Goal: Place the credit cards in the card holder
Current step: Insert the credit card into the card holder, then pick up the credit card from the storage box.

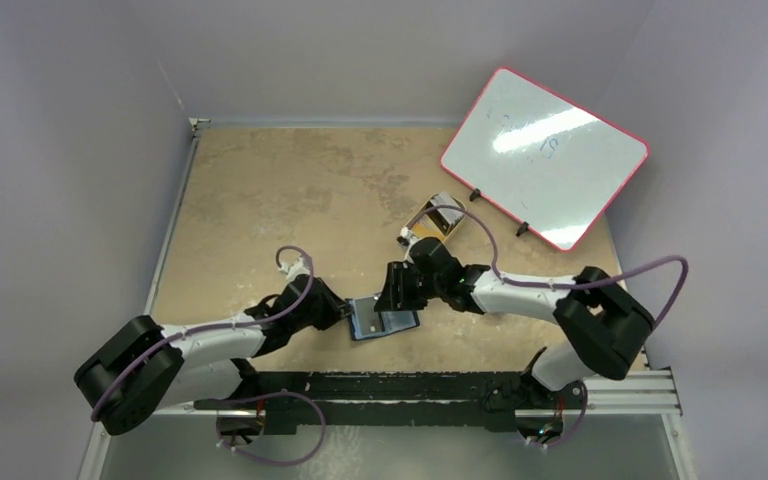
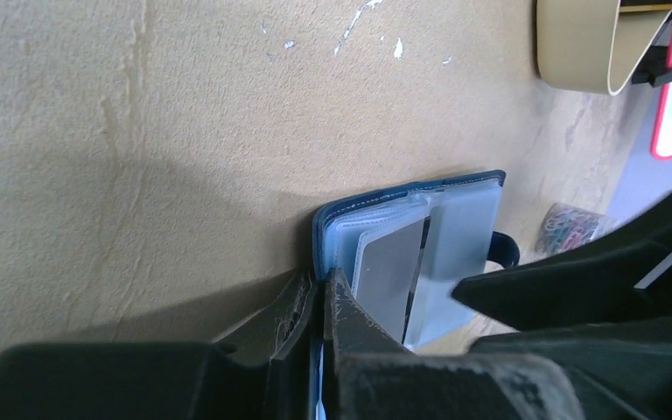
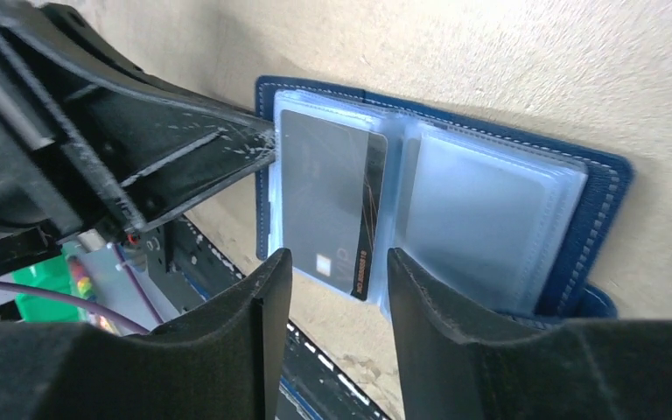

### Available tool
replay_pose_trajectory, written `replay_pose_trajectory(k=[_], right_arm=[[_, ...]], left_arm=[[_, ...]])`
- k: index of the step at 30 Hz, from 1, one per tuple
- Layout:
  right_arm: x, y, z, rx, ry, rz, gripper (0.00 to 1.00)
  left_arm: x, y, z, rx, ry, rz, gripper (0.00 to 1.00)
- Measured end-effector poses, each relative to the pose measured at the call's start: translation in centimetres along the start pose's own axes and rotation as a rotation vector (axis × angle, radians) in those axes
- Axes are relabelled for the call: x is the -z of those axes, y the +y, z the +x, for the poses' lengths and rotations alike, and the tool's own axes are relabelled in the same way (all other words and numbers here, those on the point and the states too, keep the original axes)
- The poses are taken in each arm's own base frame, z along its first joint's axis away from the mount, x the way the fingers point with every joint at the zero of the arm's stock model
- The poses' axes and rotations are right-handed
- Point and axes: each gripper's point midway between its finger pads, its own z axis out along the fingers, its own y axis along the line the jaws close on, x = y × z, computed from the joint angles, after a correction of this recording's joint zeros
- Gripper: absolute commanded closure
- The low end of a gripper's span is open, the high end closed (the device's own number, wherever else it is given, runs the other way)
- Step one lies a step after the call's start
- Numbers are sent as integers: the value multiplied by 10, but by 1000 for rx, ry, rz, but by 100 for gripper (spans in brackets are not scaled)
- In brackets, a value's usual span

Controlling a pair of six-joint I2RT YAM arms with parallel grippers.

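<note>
Lying on tan tabletop [image 1: 290, 190], card holder [image 1: 378, 325]; left fingers [image 2: 354, 328] pinching it, right fingers [image 3: 245, 350] parted.

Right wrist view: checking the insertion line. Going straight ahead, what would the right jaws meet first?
Probably the dark card, mostly inside a clear sleeve of the open card holder; its near end lies between the open jaws, though depth is hard to judge.
</note>
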Motion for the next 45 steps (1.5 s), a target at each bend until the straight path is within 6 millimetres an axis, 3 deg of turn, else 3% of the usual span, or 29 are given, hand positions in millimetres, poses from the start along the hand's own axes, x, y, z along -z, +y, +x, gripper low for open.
replay_pose_trajectory(k=[4, 11, 15, 19, 25, 30, 36, 45], right_arm=[[21, 11, -21, 59, -76, 30, 46], [51, 12, -78, 181, -224, 171, 42], [72, -3, -118, 242, -303, 308, 41], [96, -19, -165, 298, -404, 444, 38], [104, -59, -209, 388, -427, 670, 40], [90, -89, -226, 474, -364, 824, 41], [79, -111, -238, 543, -305, 939, 40], [70, -150, -234, 631, -189, 1109, 45]], left_arm=[[2, 1, -1, -45, 7, -26, 98], [10, 5, -6, -111, 0, -71, 81], [17, 11, -10, -140, -13, -111, 74], [26, 5, -22, -167, -54, -133, 69], [35, -1, -32, -194, -89, -141, 67], [43, -14, -35, -192, -98, -95, 67], [48, -33, -36, -187, -94, -22, 67], [49, -34, -33, -207, -74, -12, 67]])
